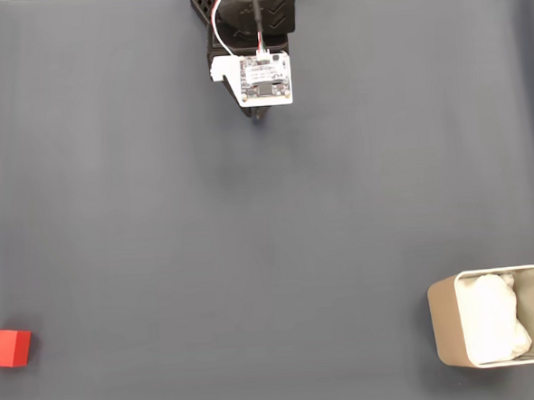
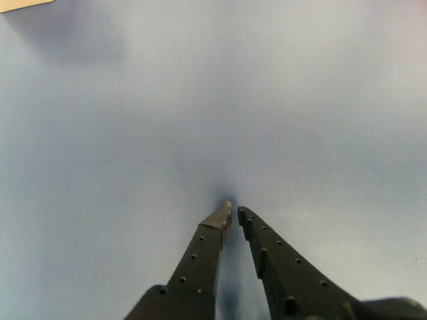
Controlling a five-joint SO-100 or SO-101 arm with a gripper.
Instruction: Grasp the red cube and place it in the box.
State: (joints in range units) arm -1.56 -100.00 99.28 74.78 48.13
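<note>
At left edge red cube (image 1: 7, 348); box (image 1: 448, 325) bottom right; gripper (image 2: 233, 212) closed

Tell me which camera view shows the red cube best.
The fixed view. The red cube sits at the left edge of the dark mat, far from the box at lower right. The wrist view looks over the nearly closed gripper at bare mat and gives nothing on the cube.

In the fixed view, cube (image 1: 7, 348) lies far left, box (image 1: 446, 322) far right.
</note>
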